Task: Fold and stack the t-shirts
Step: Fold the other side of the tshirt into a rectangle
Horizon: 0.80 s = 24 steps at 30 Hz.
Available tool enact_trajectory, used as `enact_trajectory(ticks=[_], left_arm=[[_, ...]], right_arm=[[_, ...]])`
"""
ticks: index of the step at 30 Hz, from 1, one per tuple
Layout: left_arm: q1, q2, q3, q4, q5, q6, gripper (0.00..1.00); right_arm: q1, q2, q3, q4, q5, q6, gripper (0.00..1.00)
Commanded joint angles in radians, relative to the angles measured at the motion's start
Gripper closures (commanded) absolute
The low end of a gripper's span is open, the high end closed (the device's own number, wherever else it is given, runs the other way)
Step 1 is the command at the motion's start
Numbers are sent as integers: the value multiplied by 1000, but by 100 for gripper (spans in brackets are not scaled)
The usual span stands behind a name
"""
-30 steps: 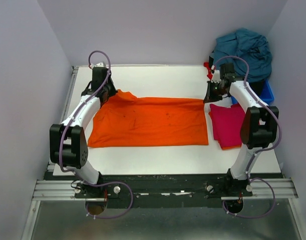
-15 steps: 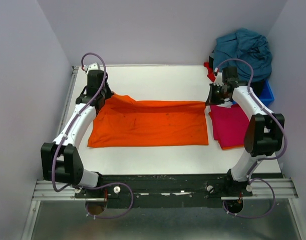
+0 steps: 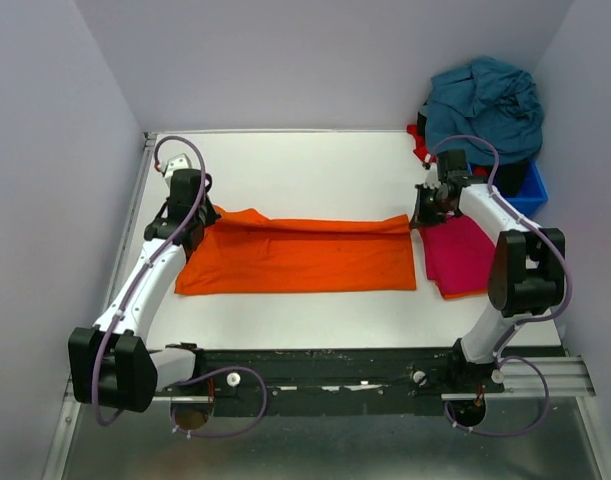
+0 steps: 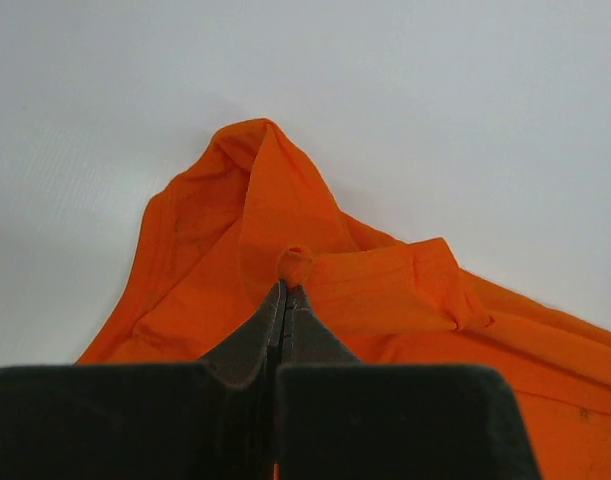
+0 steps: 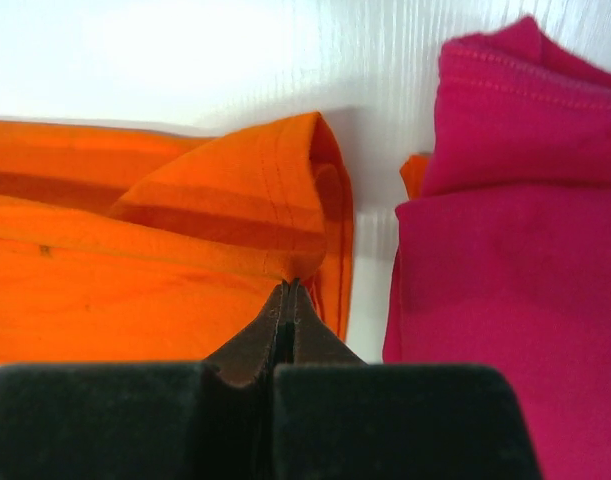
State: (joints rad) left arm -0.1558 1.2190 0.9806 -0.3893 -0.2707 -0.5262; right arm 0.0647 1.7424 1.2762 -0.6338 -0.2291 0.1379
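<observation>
An orange t-shirt (image 3: 300, 258) lies spread across the middle of the white table, its far edge lifted and doubled toward the front. My left gripper (image 3: 198, 222) is shut on the shirt's far left corner (image 4: 295, 262). My right gripper (image 3: 417, 221) is shut on its far right corner (image 5: 300, 255). A folded magenta-red t-shirt (image 3: 463, 252) lies to the right of the orange one, seen in the right wrist view as magenta cloth (image 5: 515, 250). A heap of teal-blue t-shirts (image 3: 485, 100) sits at the back right.
A small blue bin (image 3: 525, 188) stands under the teal heap at the back right corner. A bit of red cloth (image 3: 417, 135) shows beside it. Grey walls enclose the table (image 3: 305, 165) at the back and on both sides.
Both grippers have drawn the orange shirt's far edge toward the front, so the shirt is now narrower front to back. The left arm has drawn back toward the front.
</observation>
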Motion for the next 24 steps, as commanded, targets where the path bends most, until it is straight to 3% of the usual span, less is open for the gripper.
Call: enact_trajectory(ticks=[1,15,16,17,18,21,24], left_arm=[[-16,-64,-71,-28,-50,-29,100],[-56,-180,-264,-37,-64,-112,100],[-57,-194,-287,-31,-64,-127,100],[-57,-216,-315,-23,-59,-138,100],[-59,-234,-336,-16,-55,-149,100],[-62,-286,-396,-11,-48,-181,100],[-65,-326,-440,-11,-44,-199,100]], right_arm=[[12,-35,-50,37,53,14,99],[44,-34,-113,60,105,20,99],[46,-30,-112,57,118,23,96],[47,-38,-112,56,131,25,81],[49,-52,-116,65,142,26,57],[53,-121,-144,101,137,28,42],[61,-179,-152,128,129,31,40]])
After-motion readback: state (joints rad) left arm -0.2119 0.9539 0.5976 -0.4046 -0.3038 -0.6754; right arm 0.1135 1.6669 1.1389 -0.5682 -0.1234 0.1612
